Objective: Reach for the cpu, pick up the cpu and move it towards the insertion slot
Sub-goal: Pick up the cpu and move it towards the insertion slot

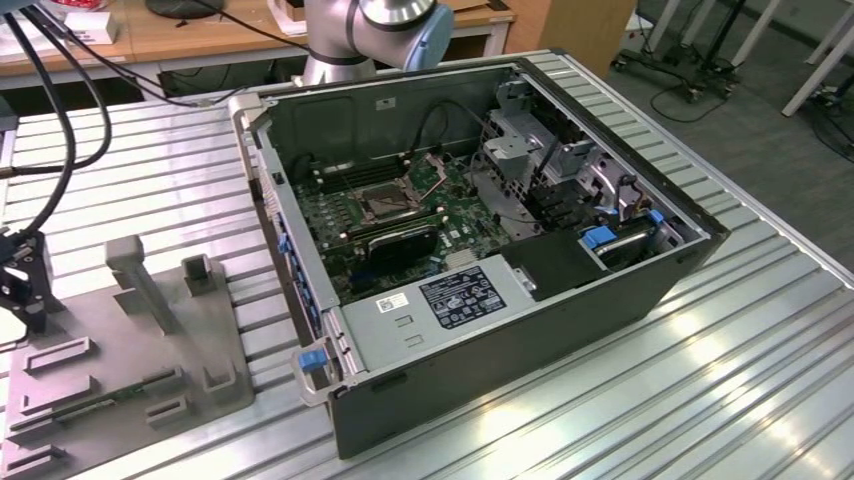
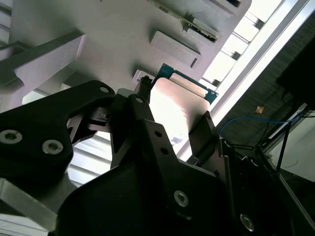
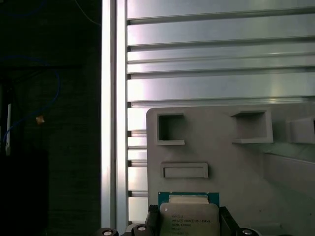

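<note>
Open table point(image 1: 160, 170) lies between my gripper point(image 1: 27, 310), gripping the cpu point(image 3: 189, 219), and the case wall point(image 1: 274, 215); 2 tray posts point(image 1: 140, 280) stand close. The insertion slot point(image 1: 383, 205) is open above, cables point(image 1: 434, 125) arching beside.

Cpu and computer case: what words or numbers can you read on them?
Dark print on the cpu, in the first wrist view: several lines, too small to read.
Black label inside the computer case, in the exterior view: white print, too small to read.
White sticker beside that label: too blurred to read.
No text here can be quoted.
</note>
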`<state>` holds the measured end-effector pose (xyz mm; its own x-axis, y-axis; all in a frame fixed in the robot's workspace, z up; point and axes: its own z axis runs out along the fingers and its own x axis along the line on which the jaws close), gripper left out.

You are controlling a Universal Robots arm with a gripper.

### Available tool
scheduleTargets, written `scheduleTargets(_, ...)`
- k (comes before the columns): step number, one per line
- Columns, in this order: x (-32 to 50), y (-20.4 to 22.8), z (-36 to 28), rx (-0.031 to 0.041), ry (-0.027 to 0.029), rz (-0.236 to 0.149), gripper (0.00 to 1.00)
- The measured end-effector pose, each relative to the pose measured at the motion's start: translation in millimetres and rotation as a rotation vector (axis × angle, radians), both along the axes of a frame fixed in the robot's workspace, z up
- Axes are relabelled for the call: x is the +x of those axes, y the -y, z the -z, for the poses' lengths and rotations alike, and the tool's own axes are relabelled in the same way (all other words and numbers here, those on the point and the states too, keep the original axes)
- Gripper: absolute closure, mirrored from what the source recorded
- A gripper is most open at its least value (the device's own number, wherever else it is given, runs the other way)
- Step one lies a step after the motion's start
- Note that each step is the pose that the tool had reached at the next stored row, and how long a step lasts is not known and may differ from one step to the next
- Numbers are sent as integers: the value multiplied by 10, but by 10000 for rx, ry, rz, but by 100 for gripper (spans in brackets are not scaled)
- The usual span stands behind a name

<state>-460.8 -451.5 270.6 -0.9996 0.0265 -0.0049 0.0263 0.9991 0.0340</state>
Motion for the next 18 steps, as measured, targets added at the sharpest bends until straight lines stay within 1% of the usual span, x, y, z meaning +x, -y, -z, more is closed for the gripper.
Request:
scheduleTargets(8, 0, 0, -30, 0, -1, 0, 45)
scheduleTargets(18, 0, 0, -88, -1, -1, 0, 45)
